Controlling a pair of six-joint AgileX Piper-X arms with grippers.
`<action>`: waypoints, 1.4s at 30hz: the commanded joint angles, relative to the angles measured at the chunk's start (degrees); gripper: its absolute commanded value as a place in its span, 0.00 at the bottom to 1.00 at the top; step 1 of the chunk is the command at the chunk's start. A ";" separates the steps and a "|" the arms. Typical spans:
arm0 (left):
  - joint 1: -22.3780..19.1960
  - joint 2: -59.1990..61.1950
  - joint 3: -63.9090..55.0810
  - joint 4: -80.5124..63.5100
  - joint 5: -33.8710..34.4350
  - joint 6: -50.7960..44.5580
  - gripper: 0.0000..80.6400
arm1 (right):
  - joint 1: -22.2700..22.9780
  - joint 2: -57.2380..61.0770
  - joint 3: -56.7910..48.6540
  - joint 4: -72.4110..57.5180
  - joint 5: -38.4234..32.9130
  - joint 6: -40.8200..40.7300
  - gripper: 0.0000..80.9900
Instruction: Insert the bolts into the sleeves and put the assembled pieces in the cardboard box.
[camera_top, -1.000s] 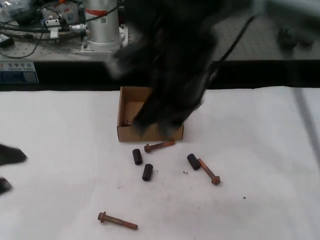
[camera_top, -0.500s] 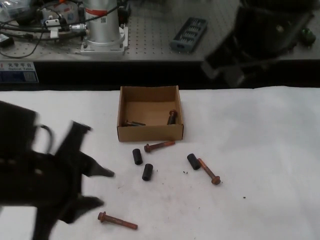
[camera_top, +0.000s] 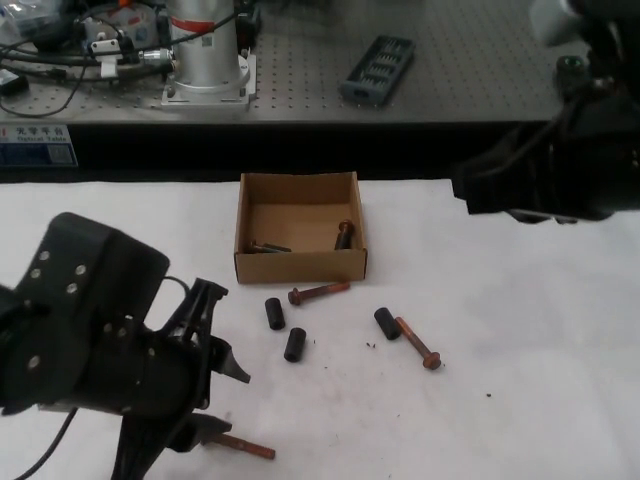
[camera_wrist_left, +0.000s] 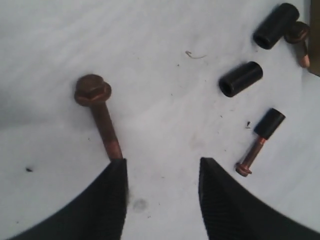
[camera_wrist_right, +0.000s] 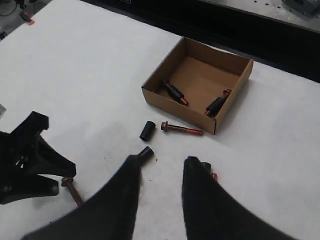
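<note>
Two assembled pieces (camera_top: 268, 246) lie in the cardboard box (camera_top: 300, 267), one near each side wall. The box sits toward the far edge of the white bench (camera_top: 540, 380). Just in front of it are three loose sleeves (camera_top: 274, 313) and two loose bolts (camera_top: 320, 292). A third bolt (camera_top: 250, 447) lies near the front edge, its head end hidden behind the left claw (camera_top: 222, 345), which is spread open and empty. The right arm (camera_top: 560, 185) hangs over the far right of the bench. Bare white surface stretches on both sides of the parts. A blue label (camera_top: 36, 145) on the dark edge behind the bench carries writing too small to read.

From the left wrist, the left claw's fingers (camera_wrist_left: 112, 200) stand well apart and grip nothing. The third bolt runs from its hex head to a tip hidden behind one finger. Farther off are two separate sleeves, and a third sleeve (camera_wrist_left: 270, 122) lies end to end with a bolt.

From the right wrist, the right claw (camera_wrist_right: 160, 162) is released and empty above the parts. The box is beyond it, with one bolt along its front wall and open bench all round.
</note>
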 joint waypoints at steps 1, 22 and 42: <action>-0.33 3.18 -3.74 2.99 -1.92 -0.72 0.37 | -0.21 -0.64 2.60 -2.79 0.49 1.34 0.27; -0.33 8.56 -6.68 12.76 -3.70 4.55 0.37 | -1.06 -0.51 8.15 -5.42 1.20 -0.25 0.27; -0.49 10.92 -6.75 10.96 -4.41 1.82 0.37 | -1.05 -0.51 8.15 -5.43 2.02 -0.25 0.27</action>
